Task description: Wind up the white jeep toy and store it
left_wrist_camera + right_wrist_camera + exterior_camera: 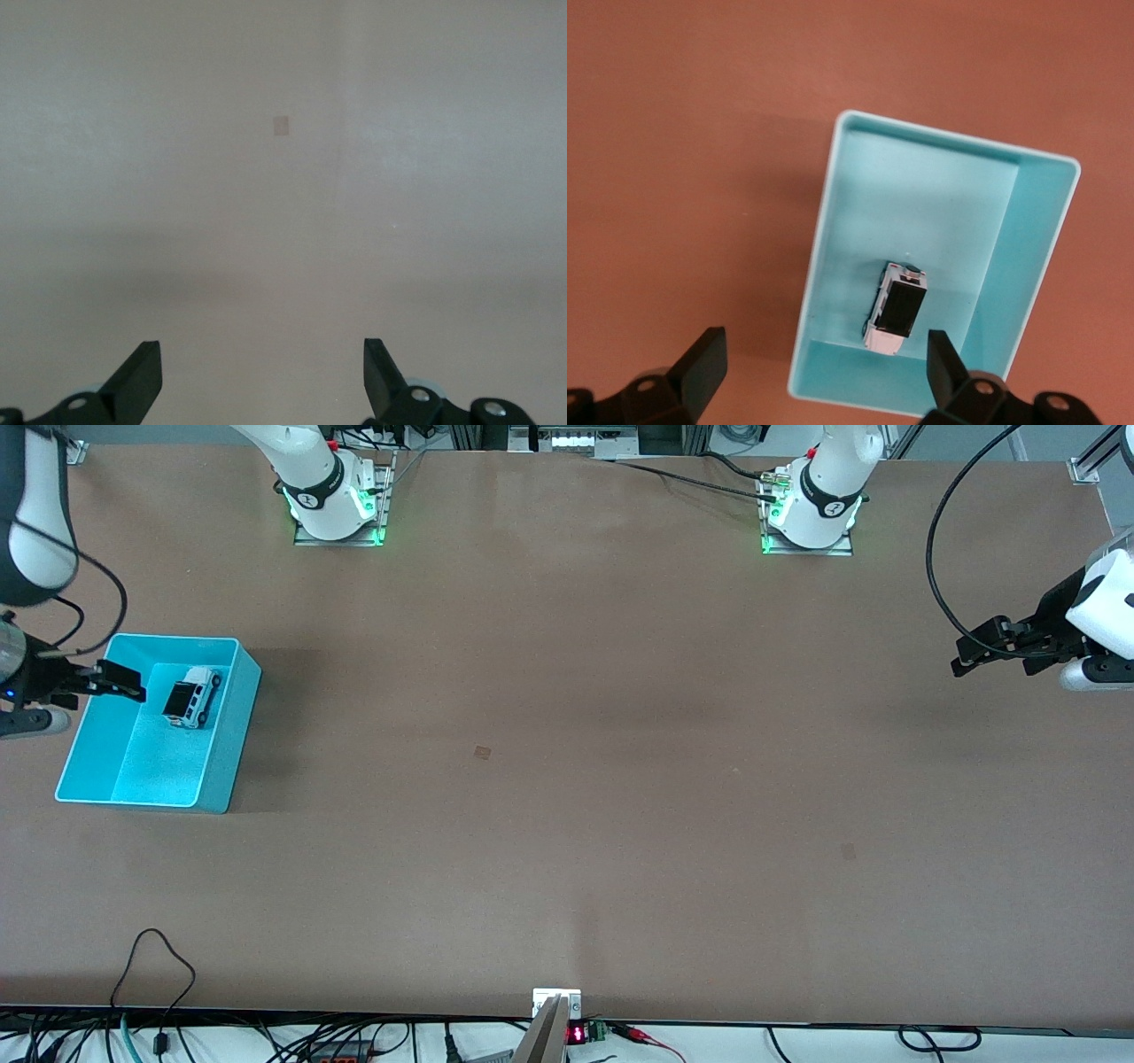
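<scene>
Jeep toy [192, 696], white, is sitting in the teal bin [226, 762] just below the right hand [124, 682], which is hovering fully open and empty. Left hand [974, 657] is waiting over bare table [567, 797], open, empty. Storing looks done; next move is probably retreat. No readable lettering.

White jeep toy [191, 696] with a glossy black roof and dark wheels, sitting in a bright teal bin [232, 748]. Plain reddish-brown table [567, 779], black grippers, white arms.
</scene>
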### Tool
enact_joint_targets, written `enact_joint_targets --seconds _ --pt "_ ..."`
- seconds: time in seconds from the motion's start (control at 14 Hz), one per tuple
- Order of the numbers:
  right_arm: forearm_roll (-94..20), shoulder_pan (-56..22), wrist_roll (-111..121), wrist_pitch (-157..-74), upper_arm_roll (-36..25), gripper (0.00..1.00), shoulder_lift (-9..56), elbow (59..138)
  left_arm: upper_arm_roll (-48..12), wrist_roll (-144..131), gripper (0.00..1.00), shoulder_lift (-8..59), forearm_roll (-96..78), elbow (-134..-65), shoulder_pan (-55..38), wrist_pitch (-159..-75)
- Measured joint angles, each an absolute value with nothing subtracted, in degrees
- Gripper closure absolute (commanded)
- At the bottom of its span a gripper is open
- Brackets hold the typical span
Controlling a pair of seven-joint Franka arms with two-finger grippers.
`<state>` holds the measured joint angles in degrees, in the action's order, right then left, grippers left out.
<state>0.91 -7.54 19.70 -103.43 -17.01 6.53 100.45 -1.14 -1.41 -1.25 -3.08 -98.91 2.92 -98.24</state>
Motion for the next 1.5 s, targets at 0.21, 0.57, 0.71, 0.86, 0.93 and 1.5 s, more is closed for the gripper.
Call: enact_joint_targets --seconds 0.21,0.57,0.71,0.86,0.93,1.5 --pt "1.1 -7.6 19.7 -94.3 -12.6 0.00 3.6 95.1 -1.2 -1.4 0.00 -1.2 -3.1 -98.9 2.9 -98.2" --pt "1.2 -7.6 18.2 -84.3 -10.5 0.00 3.2 89.1 -1.2 -1.4 0.00 -1.3 -3.1 -98.9 2.9 -98.2" --pt "1.0 -7.9 15.6 -84.1 -9.5 0.00 3.3 88.7 -1.2 -1.4 0.00 -1.2 -3.1 -98.9 2.9 -97.9" --pt "1.0 -9.7 13.3 -84.1 -8.4 0.00 3.4 88.6 -1.2 -1.4 0.00 -1.3 -3.1 -98.9 2.9 -97.7" --pt "1.0 -10.9 12.6 -84.1 -8.2 0.00 3.6 88.6 -1.2 -1.4 0.00 -1.3 -3.1 -98.9 2.9 -97.6" --pt "1.0 -10.9 11.9 -85.3 -8.4 0.00 5.5 88.3 -1.3 -1.3 0.00 -1.3 -3.1 -98.9 2.8 -97.6"
